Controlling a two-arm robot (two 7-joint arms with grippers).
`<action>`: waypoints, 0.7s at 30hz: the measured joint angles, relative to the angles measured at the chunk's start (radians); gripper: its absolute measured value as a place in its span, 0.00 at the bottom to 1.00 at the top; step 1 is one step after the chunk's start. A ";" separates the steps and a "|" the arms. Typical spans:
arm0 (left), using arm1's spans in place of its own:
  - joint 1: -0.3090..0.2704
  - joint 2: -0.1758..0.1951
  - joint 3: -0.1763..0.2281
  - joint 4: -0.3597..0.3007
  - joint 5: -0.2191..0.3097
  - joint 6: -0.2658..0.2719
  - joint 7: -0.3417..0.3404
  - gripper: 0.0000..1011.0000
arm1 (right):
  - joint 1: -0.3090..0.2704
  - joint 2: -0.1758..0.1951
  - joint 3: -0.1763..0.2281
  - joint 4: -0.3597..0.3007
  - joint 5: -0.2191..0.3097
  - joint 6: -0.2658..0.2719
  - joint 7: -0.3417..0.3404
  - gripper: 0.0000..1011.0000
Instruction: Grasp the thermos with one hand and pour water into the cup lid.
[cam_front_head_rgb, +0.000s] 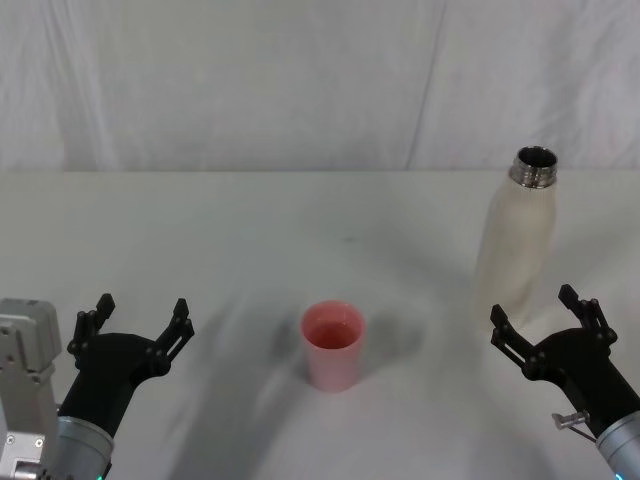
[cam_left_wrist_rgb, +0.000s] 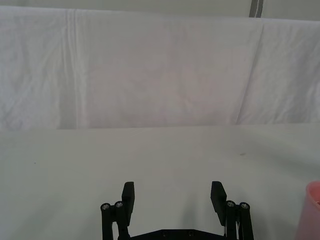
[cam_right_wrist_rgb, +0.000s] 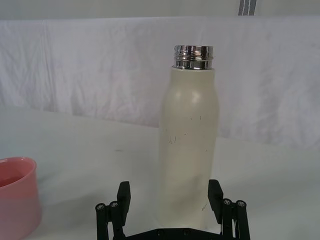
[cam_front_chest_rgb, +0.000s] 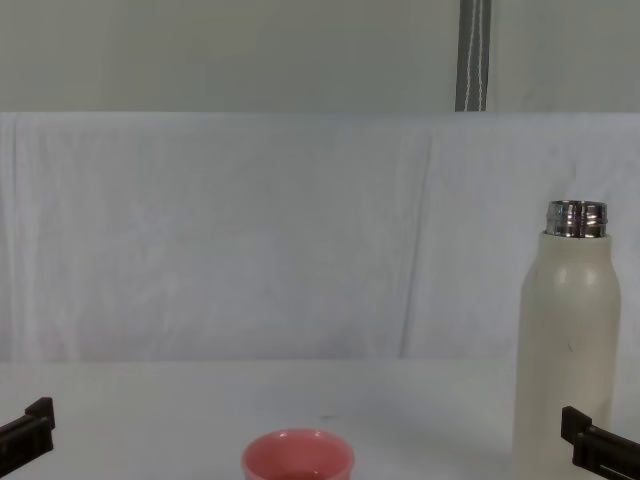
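The cream-white thermos (cam_front_head_rgb: 516, 240) stands upright and uncapped at the right of the table, its steel neck open; it also rises at the right in the chest view (cam_front_chest_rgb: 564, 340). My right gripper (cam_front_head_rgb: 544, 318) is open just in front of it, and in the right wrist view the thermos (cam_right_wrist_rgb: 189, 135) stands just beyond the open fingertips (cam_right_wrist_rgb: 170, 194), untouched. The pink cup lid (cam_front_head_rgb: 333, 345) stands upright at the table's middle. My left gripper (cam_front_head_rgb: 140, 315) is open near the front left, holding nothing.
A white cloth covers the table (cam_front_head_rgb: 250, 230) and hangs as a backdrop behind it. A grey pole (cam_front_chest_rgb: 474, 55) rises behind the backdrop. Free room lies between the cup lid and each gripper.
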 joint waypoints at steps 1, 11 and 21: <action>0.000 0.000 0.000 0.000 0.000 0.000 0.000 0.99 | 0.000 0.000 0.000 0.000 0.000 0.000 0.000 0.99; 0.000 0.000 0.000 0.000 0.000 0.000 0.000 0.99 | 0.001 0.000 0.000 -0.001 0.000 0.001 0.000 0.99; 0.000 0.000 0.000 0.000 0.000 0.000 0.000 0.99 | 0.001 0.000 0.000 -0.001 0.000 0.001 0.000 0.99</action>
